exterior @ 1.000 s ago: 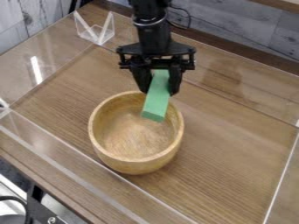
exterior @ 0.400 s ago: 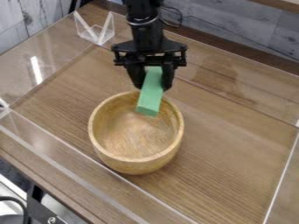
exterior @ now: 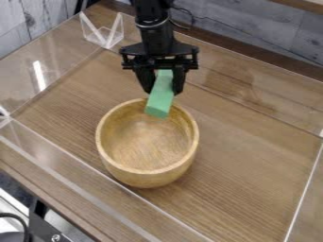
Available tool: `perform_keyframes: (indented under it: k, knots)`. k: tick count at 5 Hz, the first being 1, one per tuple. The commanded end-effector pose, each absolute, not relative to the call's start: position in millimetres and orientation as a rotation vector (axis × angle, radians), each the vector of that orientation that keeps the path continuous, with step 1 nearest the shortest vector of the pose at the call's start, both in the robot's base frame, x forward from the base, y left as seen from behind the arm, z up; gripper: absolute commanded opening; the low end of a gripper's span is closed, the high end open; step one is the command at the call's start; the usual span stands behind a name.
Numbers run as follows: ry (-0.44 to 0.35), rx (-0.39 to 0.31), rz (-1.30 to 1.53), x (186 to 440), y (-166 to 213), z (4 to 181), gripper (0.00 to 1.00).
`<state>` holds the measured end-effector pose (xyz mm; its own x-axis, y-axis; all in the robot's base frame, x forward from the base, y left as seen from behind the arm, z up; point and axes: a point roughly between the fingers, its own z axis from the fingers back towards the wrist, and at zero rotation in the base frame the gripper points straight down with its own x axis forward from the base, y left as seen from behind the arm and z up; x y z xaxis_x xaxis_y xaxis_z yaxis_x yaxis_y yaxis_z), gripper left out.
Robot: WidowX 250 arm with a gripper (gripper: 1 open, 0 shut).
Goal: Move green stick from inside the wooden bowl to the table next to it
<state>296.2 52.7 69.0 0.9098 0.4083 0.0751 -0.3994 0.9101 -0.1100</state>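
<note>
Bowl of light tan wood is the landmark, resting on the brown wood-grain table, its thick rim enclosing a smooth inside. At the bowl's far rim is the green stick, bright and flat, tilted, its lower end over the far part of the bowl and its upper end reaching beyond the rim toward the arm. Whether the stick touches the rim cannot be told from this view. The black gripper is beyond the bowl's far side, closed to a partial width on the upper part of the green stick, with a fingertip on either side of it. The black robot arm rises behind the gripper, farther from the bowl. Low clear acrylic walls edge the table, one running along the left of the bowl in the view. Beyond that wall, near the lower left corner, lies a black cable, well apart from the bowl.
</note>
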Motion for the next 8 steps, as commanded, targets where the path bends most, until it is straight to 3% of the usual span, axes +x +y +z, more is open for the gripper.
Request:
perform_keyframes:
  k: [1,4,8]
  knots:
    - [-0.157,-0.076,0.436,308.6,67.2,76.5,0.0]
    - [-0.149,-0.056,0.416,307.6,64.8,52.3,0.0]
    - [-0.142,-0.04,0.441,319.0,67.5,32.8,0.0]
